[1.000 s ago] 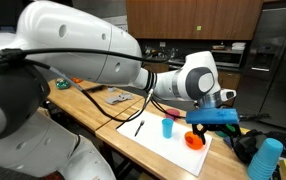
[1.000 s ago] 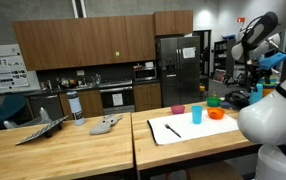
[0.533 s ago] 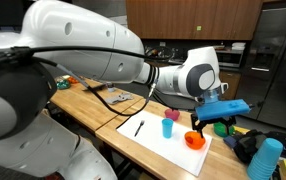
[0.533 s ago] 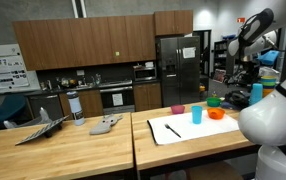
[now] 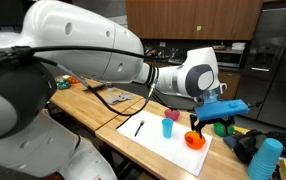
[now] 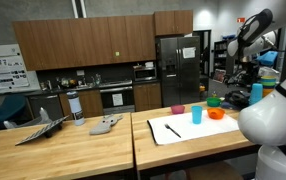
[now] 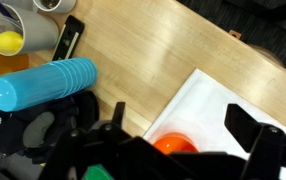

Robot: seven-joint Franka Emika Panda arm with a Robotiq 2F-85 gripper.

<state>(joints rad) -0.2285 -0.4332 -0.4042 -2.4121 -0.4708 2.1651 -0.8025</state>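
Here, the hand (image 7: pixel 178 115) hung wide open above the round orange plastic bowl (image 7: pixel 173 146), with stacked blue plastic cups (image 7: pixel 43 85) at ten o'clock.

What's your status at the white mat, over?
Gripper open, empty, above small orange bowl. Bowl sits on white mat. Stack of light-blue plastic cups lies alongside, apart.

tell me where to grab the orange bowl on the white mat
Take the orange bowl by its rim, coming straight down from above, one finger inside and one outside. It sits upright and open on the white mat and looks low and wide, so pinching the wall probably beats spanning it.
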